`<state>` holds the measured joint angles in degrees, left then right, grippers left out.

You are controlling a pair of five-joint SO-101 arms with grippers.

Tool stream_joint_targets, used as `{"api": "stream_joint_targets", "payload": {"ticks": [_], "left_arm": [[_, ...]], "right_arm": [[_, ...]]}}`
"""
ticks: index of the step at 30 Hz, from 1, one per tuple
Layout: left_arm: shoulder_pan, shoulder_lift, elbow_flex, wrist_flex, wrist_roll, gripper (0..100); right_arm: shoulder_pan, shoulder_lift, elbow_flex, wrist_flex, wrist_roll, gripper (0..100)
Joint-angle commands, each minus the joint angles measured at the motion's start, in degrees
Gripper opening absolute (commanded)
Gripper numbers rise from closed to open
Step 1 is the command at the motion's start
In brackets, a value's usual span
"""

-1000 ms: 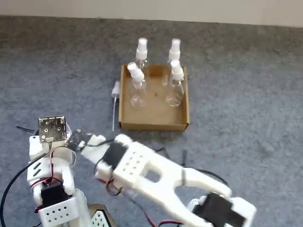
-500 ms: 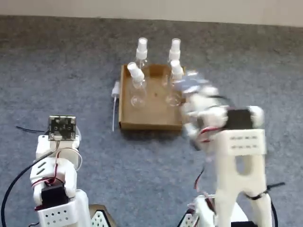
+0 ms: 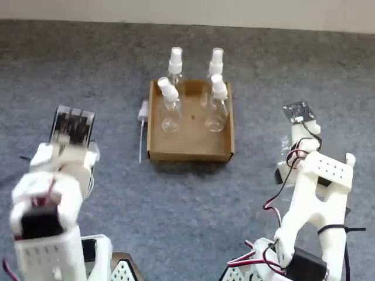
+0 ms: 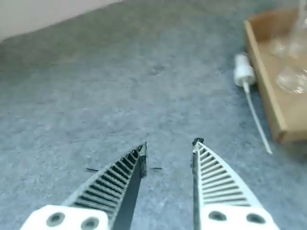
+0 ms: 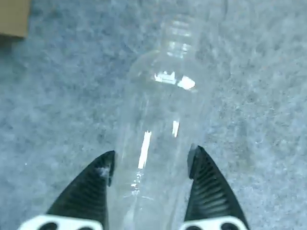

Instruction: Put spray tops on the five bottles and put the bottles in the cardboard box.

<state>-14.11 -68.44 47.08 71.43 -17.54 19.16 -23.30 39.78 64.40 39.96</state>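
My right pincer is clamped on the uncapped clear bottle, neck pointing away, probably to present it for capping. My left pincer stands apart near the loose spray top, which lies just beside the cardboard box holding four capped bottles.

Cardboard box brown; spray tops white; bottle clear; carpet mottled grey; right arm white.

Grey carpet thru-out; pale wall strip along far edge.
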Motion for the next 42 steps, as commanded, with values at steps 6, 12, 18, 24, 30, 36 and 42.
{"api": "stream_joint_targets", "payload": {"ticks": [6,12,18,24,30,36,42], "left_arm": [[9.1,43.03,-34.33,7.91,1.41,17],[10.33,63.78,-45.41,2.99,6.86,21],[10.59,78.99,-52.62,-4.4,11.69,21],[10.68,89.8,-60.88,-5.71,14.15,21],[10.68,96.57,-68.26,-5.8,16.97,21],[10.86,100.62,-73.36,-5.71,18.73,21],[12.7,103.25,-73.8,-5.98,18.73,21]], "right_arm": [[0.48,3.47,2.86,-10.51,-3.16,5.3],[-0.04,7.25,3.38,-13.41,-3.16,13.1],[-0.04,8.66,3.38,-13.41,-2.9,13.5],[0.04,8.57,3.38,-13.14,-2.9,13.5],[-0.04,8.57,3.38,-13.14,-2.81,13.5],[-0.04,8.66,3.47,-13.14,-2.81,13.5],[-0.04,8.66,3.47,-13.14,-2.81,13.5]]}}
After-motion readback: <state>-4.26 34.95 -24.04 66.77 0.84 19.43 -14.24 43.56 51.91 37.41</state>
